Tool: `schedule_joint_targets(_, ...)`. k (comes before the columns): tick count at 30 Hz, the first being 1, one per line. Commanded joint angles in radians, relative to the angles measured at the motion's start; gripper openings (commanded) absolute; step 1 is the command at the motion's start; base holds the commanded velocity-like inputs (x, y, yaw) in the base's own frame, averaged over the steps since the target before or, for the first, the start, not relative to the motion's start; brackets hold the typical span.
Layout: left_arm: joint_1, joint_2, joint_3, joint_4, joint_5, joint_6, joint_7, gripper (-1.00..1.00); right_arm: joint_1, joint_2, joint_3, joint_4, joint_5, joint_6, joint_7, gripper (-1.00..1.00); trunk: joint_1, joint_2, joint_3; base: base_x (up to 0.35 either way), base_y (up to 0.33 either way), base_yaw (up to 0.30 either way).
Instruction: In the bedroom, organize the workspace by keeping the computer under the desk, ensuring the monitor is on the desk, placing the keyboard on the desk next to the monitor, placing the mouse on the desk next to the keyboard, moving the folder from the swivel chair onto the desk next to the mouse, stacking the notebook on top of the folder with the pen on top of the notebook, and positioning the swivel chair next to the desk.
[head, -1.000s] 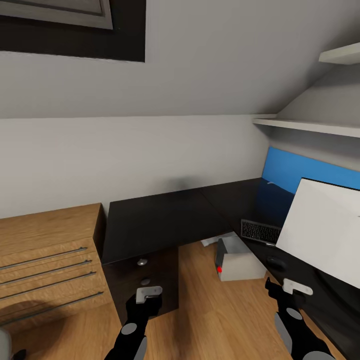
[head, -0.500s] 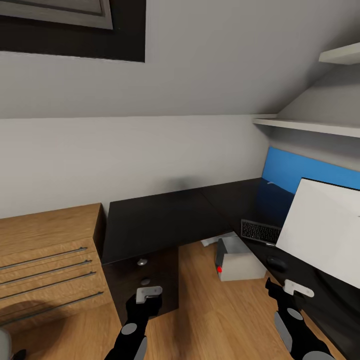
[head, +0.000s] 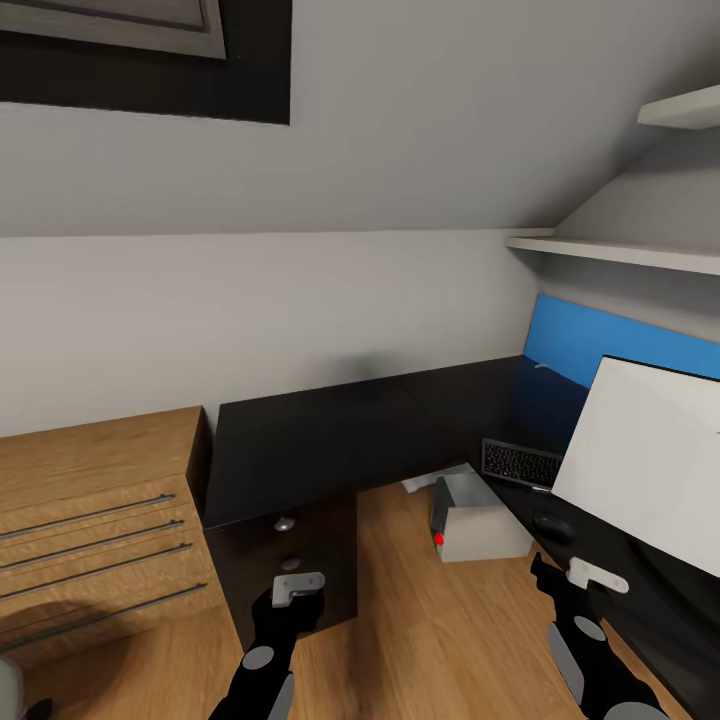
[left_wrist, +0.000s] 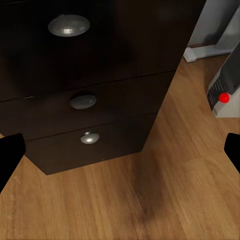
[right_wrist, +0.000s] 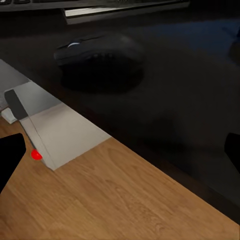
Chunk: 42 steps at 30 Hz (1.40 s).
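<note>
The glossy black L-shaped desk (head: 320, 440) fills the corner. On its right wing stands the monitor (head: 650, 465), white back towards me, with the keyboard (head: 520, 462) beside it and the dark mouse (head: 553, 526) near the front edge. The light grey computer (head: 478, 520) sits on the floor in the inner corner of the L. My left gripper (head: 293, 600) hangs open in front of the desk drawers (left_wrist: 85, 102). Over the floor by the desk edge, my right gripper (head: 572, 590) is open and faces the mouse (right_wrist: 100, 52) and computer (right_wrist: 55, 130). Folder, notebook and pen are out of view; only an edge of the swivel chair shows at the bottom left.
A light wooden chest of drawers (head: 90, 510) stands at the left against the desk. A blue wall panel (head: 620, 345) and white shelves (head: 600, 250) lie behind the monitor. A white desk leg foot (left_wrist: 202, 50) is near the computer. Wooden floor (head: 420, 640) lies between my arms.
</note>
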Motion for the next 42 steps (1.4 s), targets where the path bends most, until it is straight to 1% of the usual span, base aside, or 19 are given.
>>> schedule_joint_targets(1,0.0,0.0,-0.002,-0.001,0.007,0.004,0.006,1.0,-0.001,0.0,0.0,0.001,-0.006,-0.006,0.0,1.0,0.0,-0.001,-0.001,0.0,0.0,0.0)
schedule_joint_targets(10,0.0,0.0,-0.002,-0.001,0.007,0.004,0.006,1.0,-0.001,0.001,0.0,0.0,-0.006,-0.009,0.0,1.0,0.0,-0.001,-0.001,0.011,0.0,0.0)
schedule_joint_targets(18,0.0,0.0,-0.003,-0.001,0.007,0.004,0.006,1.0,-0.001,0.001,0.0,0.001,-0.007,-0.009,0.0,1.0,0.0,-0.001,-0.001,0.149,0.0,0.0)
schedule_joint_targets(26,0.0,0.0,-0.024,-0.001,0.007,0.005,0.006,1.0,-0.001,0.001,-0.001,0.001,-0.006,-0.009,0.0,1.0,0.0,-0.001,-0.001,0.03,0.0,0.0)
schedule_joint_targets(42,-0.001,0.0,-0.029,-0.001,0.007,0.005,0.006,1.0,-0.001,-0.001,-0.003,0.003,-0.006,-0.008,-0.002,1.0,0.0,-0.001,-0.001,0.064,0.0,0.0)
